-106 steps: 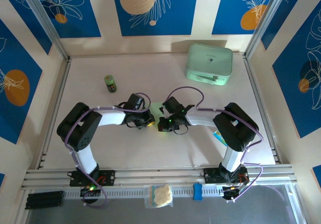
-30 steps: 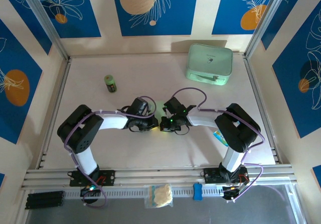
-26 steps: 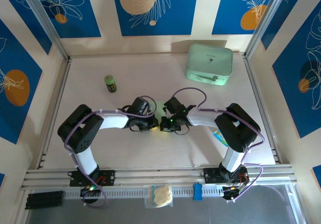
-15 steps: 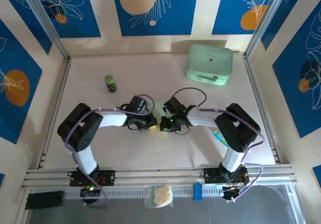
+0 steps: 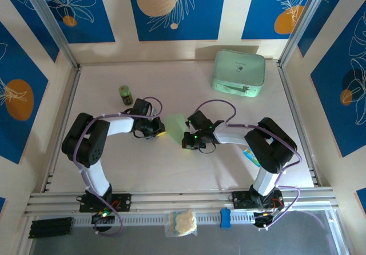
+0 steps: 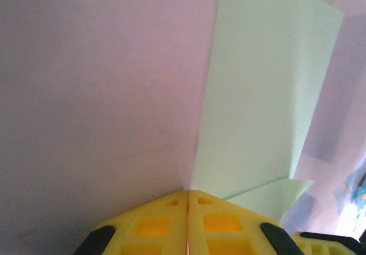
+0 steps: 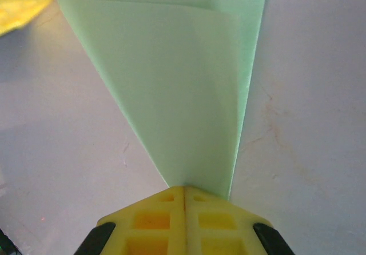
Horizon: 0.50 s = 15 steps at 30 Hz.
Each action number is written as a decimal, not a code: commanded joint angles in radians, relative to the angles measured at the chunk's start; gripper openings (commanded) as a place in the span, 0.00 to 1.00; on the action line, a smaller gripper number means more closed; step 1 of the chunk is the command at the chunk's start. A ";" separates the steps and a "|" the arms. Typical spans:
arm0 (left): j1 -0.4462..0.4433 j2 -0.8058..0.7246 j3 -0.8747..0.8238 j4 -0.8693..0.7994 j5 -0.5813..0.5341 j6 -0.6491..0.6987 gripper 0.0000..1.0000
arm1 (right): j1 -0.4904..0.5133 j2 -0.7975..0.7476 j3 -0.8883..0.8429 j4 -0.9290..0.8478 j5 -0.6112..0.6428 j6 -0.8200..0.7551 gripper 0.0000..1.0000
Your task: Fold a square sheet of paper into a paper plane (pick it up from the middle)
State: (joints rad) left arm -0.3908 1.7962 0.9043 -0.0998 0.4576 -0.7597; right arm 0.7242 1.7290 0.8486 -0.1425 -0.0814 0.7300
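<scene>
**Folded green sheet lies mid-worktop between two clenched jaws**

A thin, pale green sheet of paper (image 5: 176,122), partly folded into a tapering shape with a layered flap, is seen lying flat at the centre of the pale worktop (image 5: 229,169). The jaws of the left gripper (image 6: 187,195) are clenched, their yellow tips set at one corner of the sheet. The jaws of the right gripper (image 7: 184,189) are likewise clenched at its narrow end. Whether either pair pinches the paper cannot be told. The sheet is judged to be very light, limp, and easily creased or slid. It is therefore best pressed down near a fold and taken by an edge, not dragged.
</scene>
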 commanded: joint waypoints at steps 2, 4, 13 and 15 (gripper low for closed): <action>0.023 -0.050 0.030 -0.089 -0.094 0.058 0.09 | -0.005 0.041 -0.069 -0.221 0.070 -0.009 0.00; 0.008 -0.091 0.023 -0.073 -0.070 0.040 0.09 | -0.005 0.034 -0.064 -0.218 0.068 -0.009 0.00; -0.128 -0.156 -0.022 0.028 -0.058 -0.061 0.10 | -0.005 0.036 -0.055 -0.210 0.060 -0.012 0.00; -0.153 -0.116 0.000 0.037 -0.045 -0.066 0.10 | -0.005 0.031 -0.056 -0.204 0.056 -0.015 0.00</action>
State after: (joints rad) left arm -0.5163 1.6356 0.9043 -0.0856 0.3946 -0.7959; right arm 0.7242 1.7245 0.8482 -0.1505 -0.0818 0.7296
